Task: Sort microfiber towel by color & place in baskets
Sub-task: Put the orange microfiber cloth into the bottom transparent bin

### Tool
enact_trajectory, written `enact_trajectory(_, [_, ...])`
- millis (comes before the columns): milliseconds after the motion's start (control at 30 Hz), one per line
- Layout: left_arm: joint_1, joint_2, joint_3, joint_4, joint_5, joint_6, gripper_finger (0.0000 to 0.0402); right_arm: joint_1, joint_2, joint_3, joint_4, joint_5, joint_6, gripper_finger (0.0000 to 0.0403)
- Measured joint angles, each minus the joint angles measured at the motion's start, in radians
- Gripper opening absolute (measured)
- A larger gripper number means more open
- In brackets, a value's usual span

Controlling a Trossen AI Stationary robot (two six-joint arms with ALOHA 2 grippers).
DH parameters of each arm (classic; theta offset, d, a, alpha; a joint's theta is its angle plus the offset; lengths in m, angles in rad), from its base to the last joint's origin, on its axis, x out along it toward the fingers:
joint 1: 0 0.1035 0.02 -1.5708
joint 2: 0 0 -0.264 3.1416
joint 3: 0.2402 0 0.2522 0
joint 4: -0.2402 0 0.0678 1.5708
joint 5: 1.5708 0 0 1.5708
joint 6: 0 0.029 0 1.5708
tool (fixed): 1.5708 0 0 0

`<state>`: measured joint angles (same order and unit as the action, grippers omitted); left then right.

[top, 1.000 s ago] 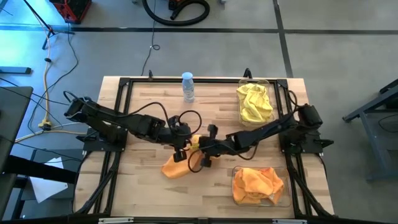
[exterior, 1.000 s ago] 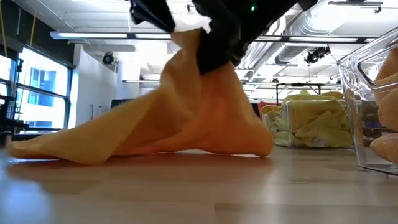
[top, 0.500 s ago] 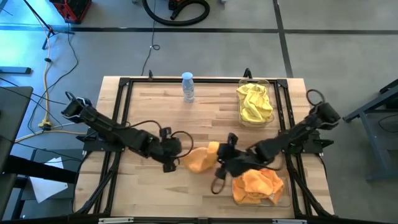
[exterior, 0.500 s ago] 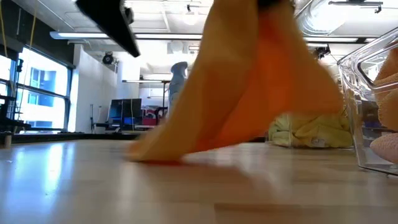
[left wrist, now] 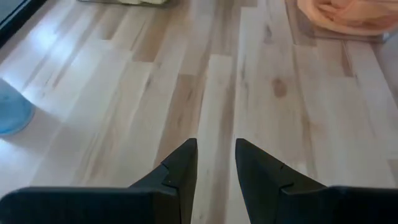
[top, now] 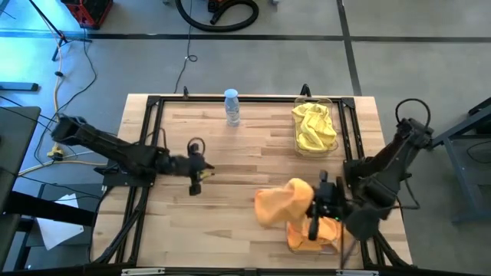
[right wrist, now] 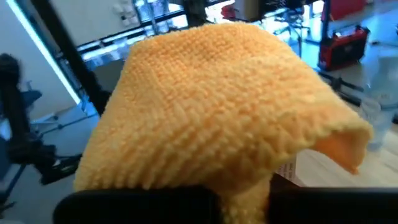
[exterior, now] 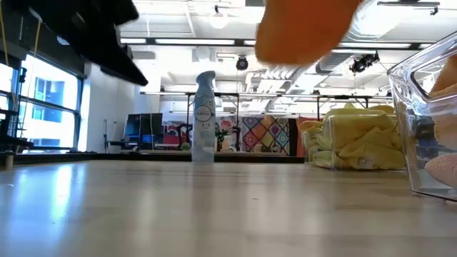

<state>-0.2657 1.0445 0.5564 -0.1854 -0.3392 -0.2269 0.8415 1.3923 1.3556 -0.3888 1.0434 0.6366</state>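
Note:
My right gripper (top: 311, 205) is shut on an orange microfiber towel (top: 280, 205), held in the air just left of the near-right basket (top: 291, 244), which holds more orange cloth (top: 303, 232). In the right wrist view the towel (right wrist: 211, 106) fills the picture. In the low view it is a blur (exterior: 307, 28) at the top. The far-right basket (top: 314, 152) holds yellow towels (top: 313, 126). My left gripper (top: 203, 172) hangs open and empty over bare wood at the table's left; its fingers (left wrist: 183, 165) stand apart. My right gripper holds the orange towel by a bunched part (right wrist: 236, 186), coming about level from the table's right side. The cloth is bunched at the fingers, so layers and edge cannot be told. The towel is lifted clear of the table and bulges toward the table's left.
A clear bottle (top: 231, 106) stands at the far middle of the table and shows upright in the low view (exterior: 204, 118). A black metal frame (top: 153, 153) runs around the tabletop. Bare wood lies between the two arms.
My left gripper has let go of the orange towel and drawn back toward the table's left edge. My right gripper has carried the towel up and toward the table's right edge; the towel, which trailed on the wood, now hangs clear beside the near-right basket.

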Motion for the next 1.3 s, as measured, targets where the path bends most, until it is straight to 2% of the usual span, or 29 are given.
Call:
enact_trajectory(100, [0.085,-0.044,-0.083,0.083,0.094,0.027,0.0099,0.039,0.056,0.149,-0.139,0.001,0.013,0.0000])
enact_trajectory(200, [0.153,-0.063,-0.127,0.108,0.176,0.018,0.0099,0.073,0.131,0.335,-0.396,-0.003,0.145,0.0000])
enact_trajectory(300, [0.188,-0.064,-0.152,0.114,0.226,0.003,0.0099,0.101,0.222,0.531,-0.788,-0.054,0.442,0.0000])
enact_trajectory(400, [0.197,-0.062,-0.164,0.122,0.244,0.000,0.0099,0.118,0.325,0.712,-1.187,-0.188,0.792,0.0000])
enact_trajectory(433, [0.199,-0.062,-0.166,0.123,0.246,-0.004,0.0099,0.117,0.347,0.740,-1.190,-0.252,0.855,0.0000])
enact_trajectory(533, [0.199,-0.062,-0.166,0.139,0.249,-0.005,0.0099,0.108,0.352,0.741,-1.105,-0.356,0.777,0.0000])
enact_trajectory(600, [0.199,-0.062,-0.166,0.143,0.249,-0.006,0.0099,0.101,0.353,0.759,-1.176,-0.420,0.874,0.0000])
enact_trajectory(667, [0.198,-0.062,-0.166,0.161,0.249,-0.010,0.0099,0.092,0.347,0.728,-1.179,-0.537,0.922,0.0000])
enact_trajectory(867, [0.197,-0.061,-0.166,0.171,0.252,-0.033,0.0099,0.088,0.303,0.612,-1.186,-0.740,1.025,0.0000])
enact_trajectory(1167, [0.186,-0.061,-0.166,0.191,0.252,-0.051,0.0099,0.109,0.111,0.212,-1.181,-1.142,1.327,0.0000])
enact_trajectory(1300, [0.185,-0.061,-0.166,0.190,0.252,-0.057,0.0099,0.135,0.011,0.079,-1.187,-1.298,1.442,0.0000])
